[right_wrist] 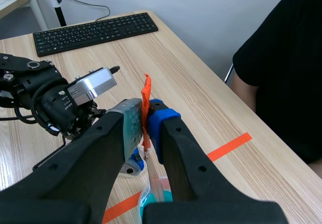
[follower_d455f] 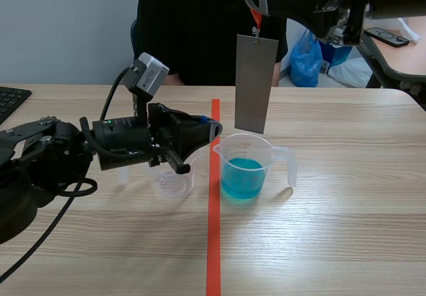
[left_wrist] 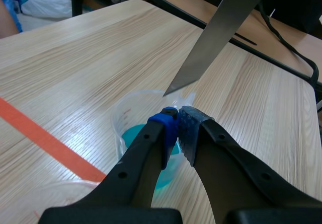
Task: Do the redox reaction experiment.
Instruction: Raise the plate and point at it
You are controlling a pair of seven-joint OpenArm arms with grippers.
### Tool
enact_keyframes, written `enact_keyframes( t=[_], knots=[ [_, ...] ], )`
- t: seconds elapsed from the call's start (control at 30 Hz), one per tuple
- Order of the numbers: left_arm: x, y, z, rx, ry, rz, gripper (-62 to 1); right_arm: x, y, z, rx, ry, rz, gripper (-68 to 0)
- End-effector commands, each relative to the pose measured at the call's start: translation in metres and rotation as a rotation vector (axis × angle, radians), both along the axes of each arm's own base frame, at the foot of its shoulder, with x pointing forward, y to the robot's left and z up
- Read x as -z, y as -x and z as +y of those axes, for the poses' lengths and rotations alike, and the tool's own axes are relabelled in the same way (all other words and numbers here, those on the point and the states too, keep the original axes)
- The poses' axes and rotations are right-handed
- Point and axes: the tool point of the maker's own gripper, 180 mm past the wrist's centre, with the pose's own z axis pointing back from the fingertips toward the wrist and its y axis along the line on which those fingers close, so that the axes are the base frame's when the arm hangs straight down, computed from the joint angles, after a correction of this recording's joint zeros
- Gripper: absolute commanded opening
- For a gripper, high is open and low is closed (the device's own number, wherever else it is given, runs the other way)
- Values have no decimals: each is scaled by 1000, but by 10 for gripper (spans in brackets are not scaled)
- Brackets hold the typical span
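Above the beaker [follower_d455f: 246,166] near the left claw [left_wrist: 178,126], the right claw [right_wrist: 146,126] held the strap [right_wrist: 146,90], plate [follower_d455f: 255,83] dangling; slow, plumb lowering seemed wise.

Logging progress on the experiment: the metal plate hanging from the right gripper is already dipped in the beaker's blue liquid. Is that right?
Not dipped yet. The metal plate hangs by its orange strap from the right gripper above the beaker, lower edge near the rim, clear of the blue liquid; the scene view shows this.
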Motion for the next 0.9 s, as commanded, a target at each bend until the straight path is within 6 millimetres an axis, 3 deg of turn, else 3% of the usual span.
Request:
enact_keyframes(
  t=[0.0, 0.23, 0.87],
  knots=[
    [-23, -8, -7, 6, 46, -49, -569, -11, -2, -4, 4, -6, -33, -660],
    [-36, -15, -14, 14, 57, -81, -569, -11, -2, -4, 4, -6, -34, -660],
    [-35, -15, -14, 17, 47, -77, -569, -11, -1, -4, 4, -6, -33, -660]
  ],
)
